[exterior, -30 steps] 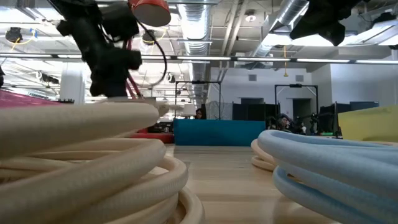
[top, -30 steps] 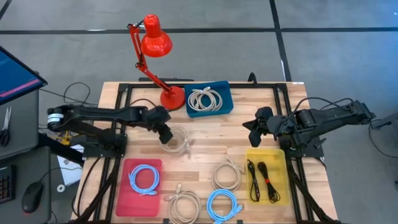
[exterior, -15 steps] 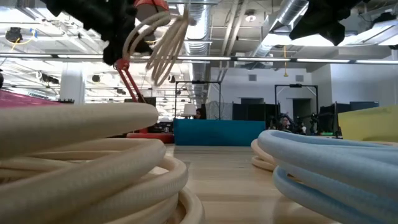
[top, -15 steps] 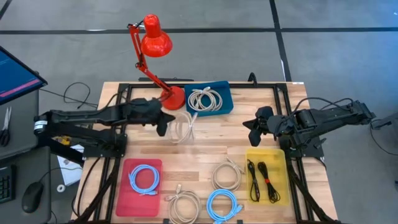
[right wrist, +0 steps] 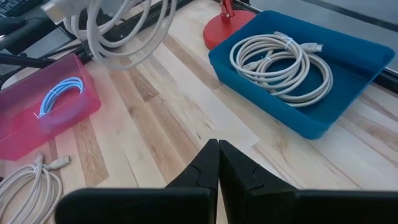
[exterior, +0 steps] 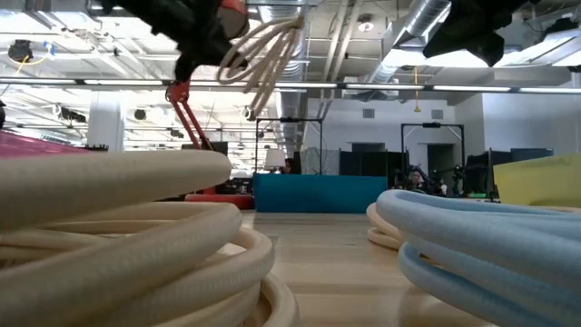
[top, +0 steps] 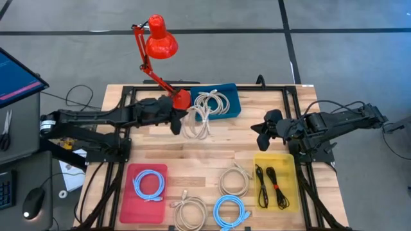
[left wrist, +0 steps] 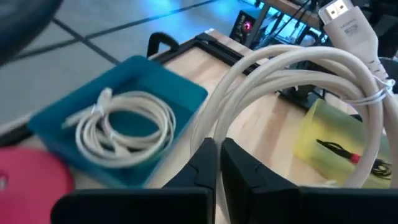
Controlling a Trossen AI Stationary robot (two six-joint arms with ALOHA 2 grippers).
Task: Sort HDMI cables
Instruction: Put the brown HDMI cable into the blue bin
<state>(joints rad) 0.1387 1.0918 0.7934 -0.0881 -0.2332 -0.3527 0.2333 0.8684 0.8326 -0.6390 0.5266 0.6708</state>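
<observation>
Up in the air, then: the left gripper (top: 174, 122) had its fingers (left wrist: 208, 163) clamped on a beige coil (top: 196, 122), which hung clear of the desk (top: 225, 144), just beside the blue bin (top: 231, 109). That bin already held one beige coil (top: 212, 102). The held loops spilled out past the fingertips on the bin side, with the pinch taken at one edge of the bundle and the rest swinging free. A plug end (left wrist: 345, 22) stuck out above the loops in the left wrist view.

By the look of it, this coil was light and soft, floppy rather than springy, so it probably sagged and swayed with any quick move. A thin tie (left wrist: 373, 93) seemed to keep the strands together; gripping across several strands near it looked the safest hold, since a single strand could slip or let the coil unravel.

Off to the side, the right gripper (top: 266, 128) waited above the desk near the yellow bin (top: 292, 186), fingers pressed together on nothing.
</observation>
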